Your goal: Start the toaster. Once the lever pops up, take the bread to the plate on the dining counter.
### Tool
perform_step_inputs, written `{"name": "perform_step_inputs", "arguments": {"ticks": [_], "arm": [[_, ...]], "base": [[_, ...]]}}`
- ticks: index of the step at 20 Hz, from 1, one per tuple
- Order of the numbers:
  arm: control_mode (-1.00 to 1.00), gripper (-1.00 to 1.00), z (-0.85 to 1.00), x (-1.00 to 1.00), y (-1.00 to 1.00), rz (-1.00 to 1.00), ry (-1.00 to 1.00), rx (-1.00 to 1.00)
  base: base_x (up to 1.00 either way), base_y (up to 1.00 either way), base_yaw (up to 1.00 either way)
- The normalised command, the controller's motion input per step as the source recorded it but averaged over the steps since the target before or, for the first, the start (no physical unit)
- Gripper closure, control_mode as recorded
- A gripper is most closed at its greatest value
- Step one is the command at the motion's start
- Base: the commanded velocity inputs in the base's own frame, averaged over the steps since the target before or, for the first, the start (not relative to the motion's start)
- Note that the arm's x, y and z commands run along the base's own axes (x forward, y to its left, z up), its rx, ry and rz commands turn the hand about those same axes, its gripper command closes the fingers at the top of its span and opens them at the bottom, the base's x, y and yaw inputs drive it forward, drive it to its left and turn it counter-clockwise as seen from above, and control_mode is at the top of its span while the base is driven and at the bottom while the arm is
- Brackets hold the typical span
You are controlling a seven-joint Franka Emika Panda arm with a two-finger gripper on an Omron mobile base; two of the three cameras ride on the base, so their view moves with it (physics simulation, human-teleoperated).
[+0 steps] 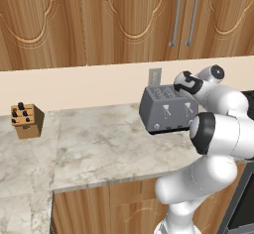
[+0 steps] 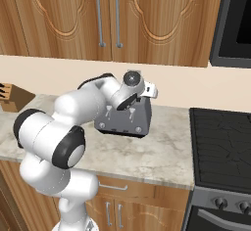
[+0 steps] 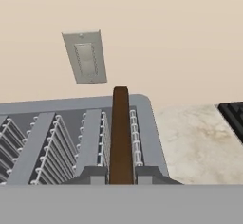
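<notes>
Marbled worktop [image 1: 99,144] over wooden cabinet fronts, running to the wall. On it: grey toaster [image 1: 167,110] at about two o'clock in the left base view, near the back edge, levers facing forward; wooden knife block [image 1: 27,120] at nine o'clock, well apart from the toaster. In the right base view, black stovetop [image 2: 220,147] adjoining at three o'clock.

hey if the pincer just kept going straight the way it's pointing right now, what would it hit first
Nothing new at first: the pincer is already shut on the bread, which stands on edge in the toaster's end slot. Pushed further, the slice would probably slide deeper into that slot, though the hand view hides its depth.
</notes>
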Motion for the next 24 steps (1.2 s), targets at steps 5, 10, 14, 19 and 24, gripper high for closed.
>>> {"name": "perform_step_inputs", "arguments": {"ticks": [5, 10, 14, 19, 24], "arm": [[-1.0, 1.0, 0.21, 0.0, 0.0, 0.0, -0.07, 0.0], [-1.0, 1.0, 0.1, -0.03, 0.0, 0.0, -0.09, 0.0], [-1.0, 1.0, 0.0, -0.09, 0.0, 0.0, -0.05, 0.0], [-1.0, 1.0, 0.23, -0.19, 0.0, 0.0, -0.04, 0.0], [-1.0, 1.0, 0.4, -0.17, 0.0, 0.0, 0.0, 0.0]], "base": [[0.0, 0.0, 0.0], [0.0, 0.0, 0.0], [0.0, 0.0, 0.0], [0.0, 0.0, 0.0], [0.0, 0.0, 0.0]]}}
